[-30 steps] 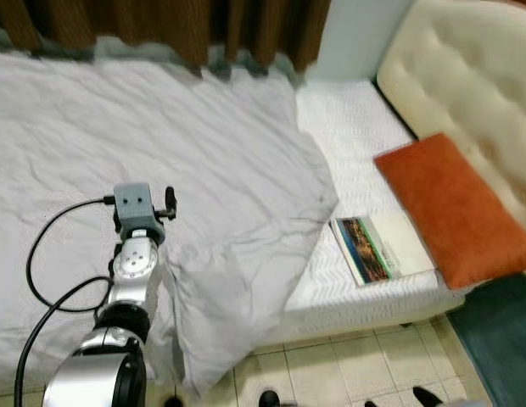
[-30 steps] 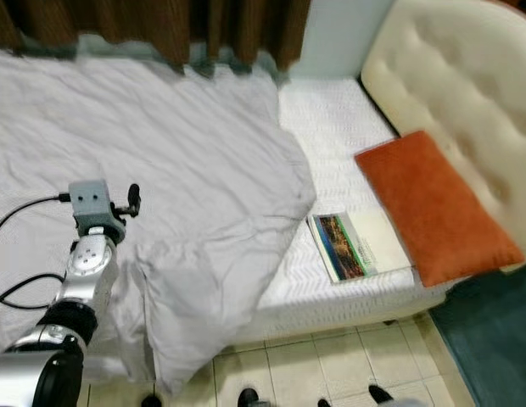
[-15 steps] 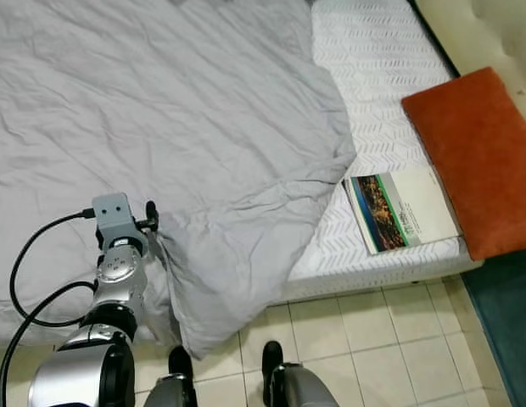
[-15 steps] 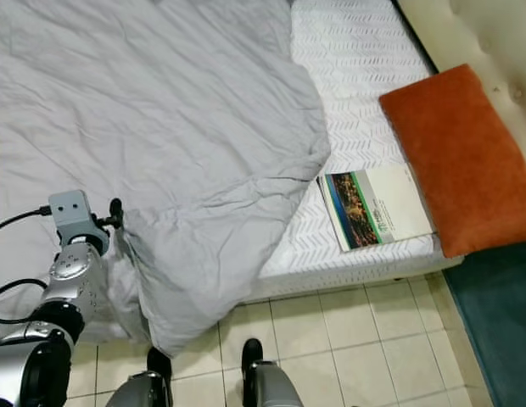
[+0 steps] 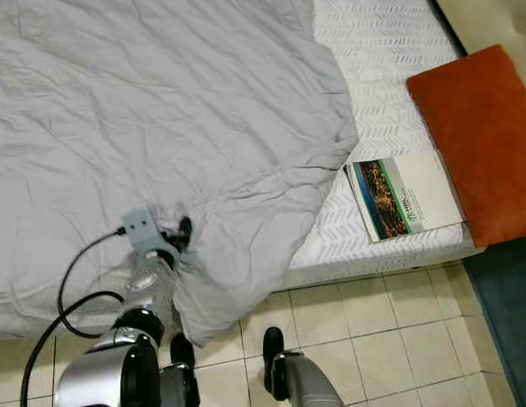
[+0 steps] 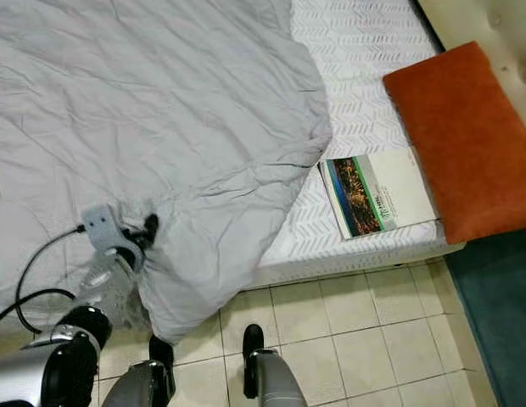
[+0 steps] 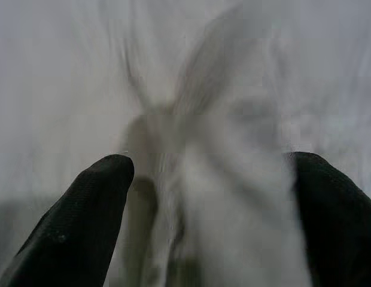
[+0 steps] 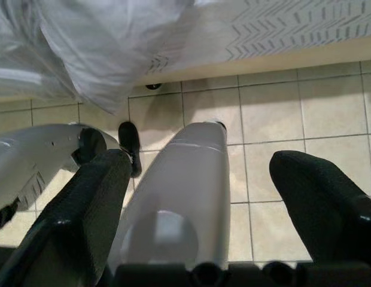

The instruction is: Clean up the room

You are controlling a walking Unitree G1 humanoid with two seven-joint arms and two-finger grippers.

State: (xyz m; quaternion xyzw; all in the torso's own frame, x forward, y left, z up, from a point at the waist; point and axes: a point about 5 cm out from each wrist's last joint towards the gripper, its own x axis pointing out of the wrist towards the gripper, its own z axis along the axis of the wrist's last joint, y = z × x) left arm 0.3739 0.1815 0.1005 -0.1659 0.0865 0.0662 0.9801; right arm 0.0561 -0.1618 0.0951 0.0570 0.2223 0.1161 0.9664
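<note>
The grey duvet (image 5: 161,110) covers most of the bed, one corner drooping beside the book (image 5: 403,195). Your left gripper (image 7: 203,197) straddles a bunched fold, jaws wide (nothing gripped); close next, then pull.

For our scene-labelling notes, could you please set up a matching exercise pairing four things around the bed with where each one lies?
Things:
1. grey duvet
2. book
3. orange pillow
4. left hand

Places:
A. against the headboard end of the mattress
B. at the duvet's edge near the bed's side
C. spread over most of the bed, one corner hanging toward the floor
D. on bare mattress beside the pillow

Pairs: 1-C, 2-D, 3-A, 4-B
</note>
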